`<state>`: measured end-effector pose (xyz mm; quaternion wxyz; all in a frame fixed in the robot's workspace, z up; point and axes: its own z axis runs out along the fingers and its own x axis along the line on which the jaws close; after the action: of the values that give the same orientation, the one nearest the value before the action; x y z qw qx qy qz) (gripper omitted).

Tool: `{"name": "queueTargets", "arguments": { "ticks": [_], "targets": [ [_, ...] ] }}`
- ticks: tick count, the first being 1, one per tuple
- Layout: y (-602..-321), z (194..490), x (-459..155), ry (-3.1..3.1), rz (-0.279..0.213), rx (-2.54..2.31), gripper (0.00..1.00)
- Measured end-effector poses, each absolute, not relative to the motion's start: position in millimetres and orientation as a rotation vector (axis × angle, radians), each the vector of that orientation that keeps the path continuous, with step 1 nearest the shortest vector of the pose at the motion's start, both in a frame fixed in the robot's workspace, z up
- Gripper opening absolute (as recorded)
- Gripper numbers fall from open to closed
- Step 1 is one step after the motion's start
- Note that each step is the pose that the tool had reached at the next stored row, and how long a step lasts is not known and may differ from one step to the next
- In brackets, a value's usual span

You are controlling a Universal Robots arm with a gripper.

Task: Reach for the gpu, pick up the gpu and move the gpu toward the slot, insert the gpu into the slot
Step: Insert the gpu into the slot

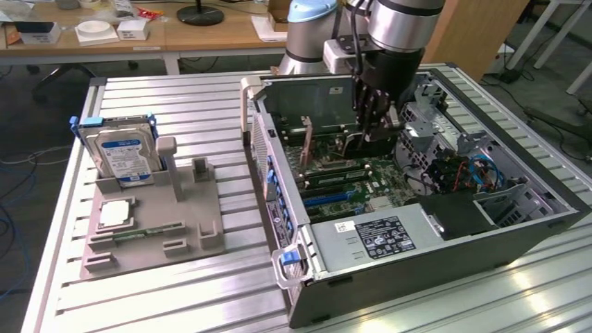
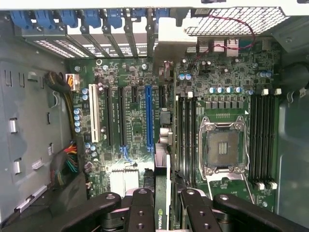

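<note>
Gpu [image 2: 160,212] sits edge-on between the fingers of the gripper [image 2: 164,194], which pinch it on its 2 flat faces. It hangs above the motherboard [image 2: 227,96] inside the open case [image 1: 416,263]. It is just to one side of the blue strip [image 2: 149,116]. The slot [image 2: 120,116], which I take to be that strip itself, lies just to the side of the card, so card and slot are apart.

I judge the card light, thin and stiff, yet fragile, since its bare components and edge contacts damage easily. The flat faces near the upper edge are the sound place to hold it, leaving the contacts free. Smooth board between hard fingers could slip or tilt if it meets the slot askew.

Room is tight, with case walls, cables [image 2: 67,159] and memory slots [image 2: 186,130] crowding close. Outside, the case stands on a ribbed metal surface [image 1: 185,291], beside a grey fixture [image 1: 157,229] carrying a hard drive [image 1: 120,152].
</note>
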<state>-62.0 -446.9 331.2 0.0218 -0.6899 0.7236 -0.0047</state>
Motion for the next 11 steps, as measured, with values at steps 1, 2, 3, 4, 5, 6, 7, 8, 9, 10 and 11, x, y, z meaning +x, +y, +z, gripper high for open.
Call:
{"name": "queueTargets", "arguments": {
  "ticks": [1,2,3,4,5,6,7,8,9,10,11],
  "targets": [
    [-446.9,330.1,-63.0,2.242,-0.014,-2.138,0.26],
    [-446.9,328.7,-63.6,2.242,-0.014,-2.138,0.26],
    [-446.9,327.0,-64.3,2.242,-0.014,-2.138,0.26],
    [-446.9,325.9,-64.9,2.242,-0.014,-2.138,0.26],
    [-447.1,325.7,-65.1,2.242,-0.014,-2.138,0.26],
    [-447.4,325.6,-65.8,2.242,-0.014,-2.138,0.26],
    [-447.6,325.4,-66.6,2.242,-0.014,-2.138,0.26],
    [-447.8,325.2,-67.5,2.242,-0.014,-2.138,0.26],
    [-447.8,324.9,-68.7,2.242,-0.014,-2.138,0.26],
    [-447.9,324.5,-69.7,2.242,-0.014,-2.138,0.26],
    [-448.0,324.1,-70.6,2.243,-0.014,-2.138,0.26]
  ]
}}
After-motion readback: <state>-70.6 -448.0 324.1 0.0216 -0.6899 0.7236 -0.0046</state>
